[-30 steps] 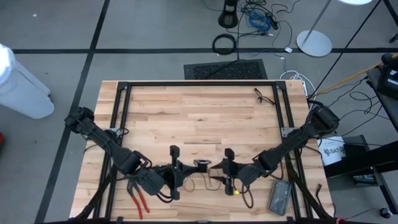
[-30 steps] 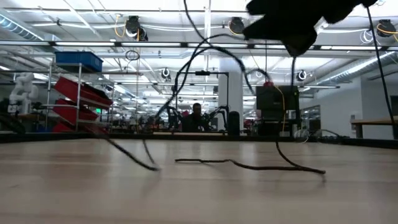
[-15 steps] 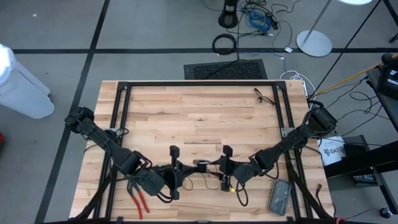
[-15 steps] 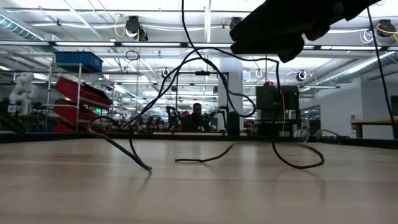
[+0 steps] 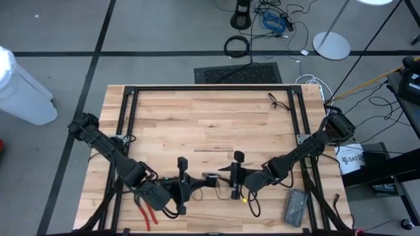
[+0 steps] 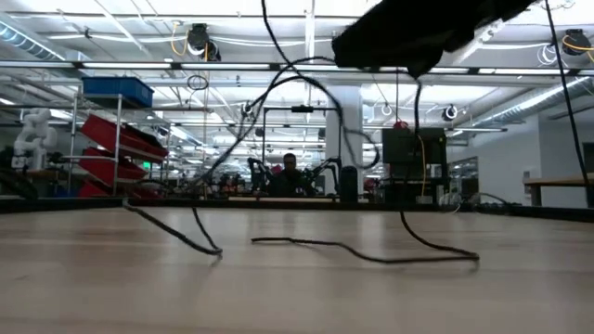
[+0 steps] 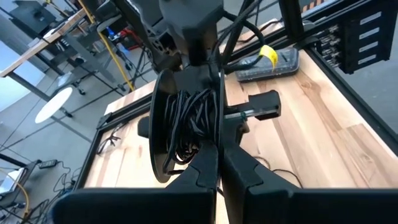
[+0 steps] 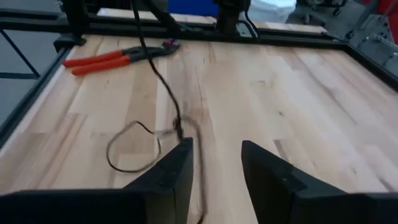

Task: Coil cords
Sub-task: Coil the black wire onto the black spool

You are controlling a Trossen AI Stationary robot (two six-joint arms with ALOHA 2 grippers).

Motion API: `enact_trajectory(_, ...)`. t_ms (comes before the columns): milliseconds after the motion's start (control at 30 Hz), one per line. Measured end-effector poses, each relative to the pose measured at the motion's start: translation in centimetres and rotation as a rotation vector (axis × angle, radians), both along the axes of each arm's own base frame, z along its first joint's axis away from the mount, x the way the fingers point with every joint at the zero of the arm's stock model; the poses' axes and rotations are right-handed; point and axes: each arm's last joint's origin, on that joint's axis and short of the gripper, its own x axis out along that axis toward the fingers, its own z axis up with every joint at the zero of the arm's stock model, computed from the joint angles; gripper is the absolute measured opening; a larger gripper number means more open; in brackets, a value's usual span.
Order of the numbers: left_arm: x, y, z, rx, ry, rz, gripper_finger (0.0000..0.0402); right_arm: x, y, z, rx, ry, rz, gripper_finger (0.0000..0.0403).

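High view showing both grippers hovering near the front edge of the table (image 5: 210, 118), left gripper (image 5: 186, 177) beside the red-handled pliers (image 5: 146, 211), fingers (image 7: 205, 171) pinching shut on the round puck (image 7: 186, 121) wound with the thin black cord (image 8: 165, 93). Right gripper (image 5: 234, 172) facing it just beside, fingers (image 8: 177, 165) standing apart around the cord, not gripping, slack loop lying on the table between both.

The left gripper (image 5: 187, 185) and right gripper (image 5: 231, 178) face each other near the table's (image 5: 210, 124) front edge, the cord (image 5: 220, 190) strung between them and trailing on the wood. Pliers (image 5: 146, 211) lie at the front left corner, beside the left arm. A flat case (image 5: 294, 207) rests at the front right.
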Motion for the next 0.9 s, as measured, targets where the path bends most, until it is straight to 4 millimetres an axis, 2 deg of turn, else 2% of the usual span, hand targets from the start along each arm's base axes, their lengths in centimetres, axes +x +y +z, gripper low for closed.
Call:
enact_trajectory(133,-0.02,-0.03,0.00,-0.001,0.000,-0.001,0.0008,0.11,-0.01,0.09,-0.013,0.038,0.008,0.0131)
enact_trajectory(300,-0.01,-0.04,0.03,-0.003,-0.003,-0.001,0.0008,0.26,-0.46,-0.29,0.065,0.090,0.039,0.0131)
enact_trajectory(500,0.00,-0.04,0.05,-0.003,-0.005,-0.001,0.0008,0.30,-0.36,-0.18,0.092,0.079,0.045,0.0128)
enact_trajectory(733,0.00,-0.04,0.04,-0.003,-0.004,-0.002,0.0008,0.36,-0.11,-0.27,0.226,0.124,0.157,0.0128)
enact_trajectory(900,0.00,-0.04,0.04,-0.002,-0.004,-0.002,0.0008,0.36,-0.07,-0.26,0.235,0.124,0.160,0.0128)
